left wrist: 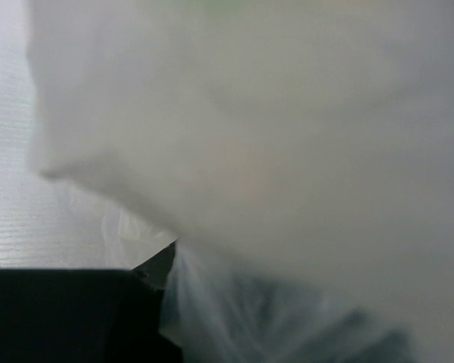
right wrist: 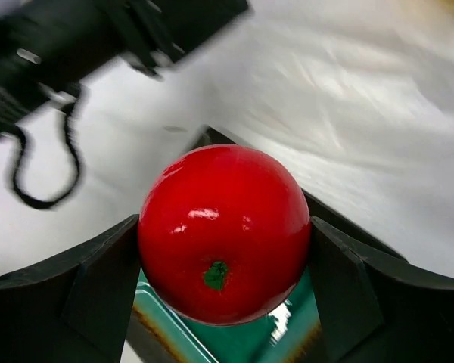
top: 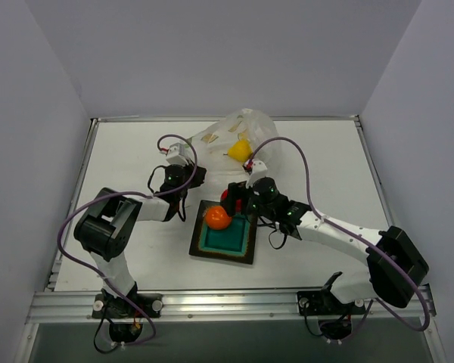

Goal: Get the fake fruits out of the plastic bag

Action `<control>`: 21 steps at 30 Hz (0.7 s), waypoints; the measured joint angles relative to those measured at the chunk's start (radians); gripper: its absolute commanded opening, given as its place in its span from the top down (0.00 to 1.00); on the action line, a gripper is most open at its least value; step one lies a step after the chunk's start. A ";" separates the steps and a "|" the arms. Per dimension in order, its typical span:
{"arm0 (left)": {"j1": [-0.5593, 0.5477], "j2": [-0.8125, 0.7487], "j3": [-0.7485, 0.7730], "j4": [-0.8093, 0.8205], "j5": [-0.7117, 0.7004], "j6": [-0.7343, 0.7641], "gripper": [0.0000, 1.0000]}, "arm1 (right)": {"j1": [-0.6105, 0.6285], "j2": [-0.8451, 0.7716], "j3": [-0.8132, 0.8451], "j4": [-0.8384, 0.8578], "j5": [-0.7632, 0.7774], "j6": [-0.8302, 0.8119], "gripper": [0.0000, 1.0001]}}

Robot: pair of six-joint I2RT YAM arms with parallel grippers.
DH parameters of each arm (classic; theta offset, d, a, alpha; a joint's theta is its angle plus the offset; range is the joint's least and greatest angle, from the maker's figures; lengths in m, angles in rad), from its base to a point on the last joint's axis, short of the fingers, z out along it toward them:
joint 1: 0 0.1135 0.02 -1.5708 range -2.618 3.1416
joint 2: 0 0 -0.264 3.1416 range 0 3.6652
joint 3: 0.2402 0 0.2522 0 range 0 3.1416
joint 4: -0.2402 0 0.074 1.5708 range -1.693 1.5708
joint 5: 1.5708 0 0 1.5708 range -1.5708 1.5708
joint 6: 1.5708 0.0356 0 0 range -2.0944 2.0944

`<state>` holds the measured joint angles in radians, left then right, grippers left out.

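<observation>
**Red fruit clamped over plate; orange on plate; yellow in bag**

- Red round fruit [right wrist: 223, 231]: held between the right fingers [right wrist: 98, 280], one pad pressed on each side, green stem mark facing the wrist camera. From above it hangs over the far rim of the square teal plate [top: 225, 242]. Teal surface shows directly beneath it in the right wrist view. Cannot tell whether it touches the plate.
- Orange ball [top: 217, 218]: rests on the plate in its far-left corner, just beside the red fruit and free of both arms.
- Yellow pear shape [top: 240, 149]: inside the plastic bag [top: 250, 125], seen through the film.
- The bag lies crumpled on the far middle of the tabletop [top: 129, 159], beyond the plate. Pale slice prints are visible on its left part.
- Left fingers [left wrist: 157, 266]: at the bag's left edge. The wrist view is almost wholly blurred film, with one dark fingertip at the lower left. They are shut; cannot tell whether they are pinching the film.
- Right arm reaches in from the right, with its purple cable arching over the bag.
</observation>
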<state>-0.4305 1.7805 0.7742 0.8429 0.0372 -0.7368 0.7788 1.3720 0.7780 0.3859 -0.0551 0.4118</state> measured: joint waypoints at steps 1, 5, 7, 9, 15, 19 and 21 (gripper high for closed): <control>0.000 -0.001 0.000 0.000 0.000 0.000 0.98 | 0.000 -0.016 -0.031 -0.023 0.028 0.006 0.68; 0.000 -0.008 0.000 0.000 0.000 0.000 0.98 | 0.006 -0.042 -0.114 -0.085 0.130 0.032 0.68; 0.000 -0.013 -0.001 0.000 0.000 0.000 0.98 | 0.010 -0.042 -0.145 -0.089 0.154 0.046 0.67; 0.000 -0.019 -0.001 0.000 0.000 0.000 0.98 | 0.016 -0.041 -0.166 -0.095 0.168 0.060 0.67; 0.000 -0.021 -0.001 0.000 0.000 0.000 0.98 | 0.047 -0.025 -0.168 -0.095 0.192 0.082 0.41; -0.001 -0.022 -0.001 0.000 0.000 0.000 0.98 | 0.050 -0.014 -0.168 -0.102 0.200 0.086 0.10; -0.006 -0.023 -0.001 0.000 0.000 0.000 0.98 | 0.050 -0.014 -0.154 -0.129 0.201 0.083 0.09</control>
<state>-0.4370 1.7580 0.7734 0.8425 0.0368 -0.7364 0.8291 1.3579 0.6243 0.2573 0.1463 0.4946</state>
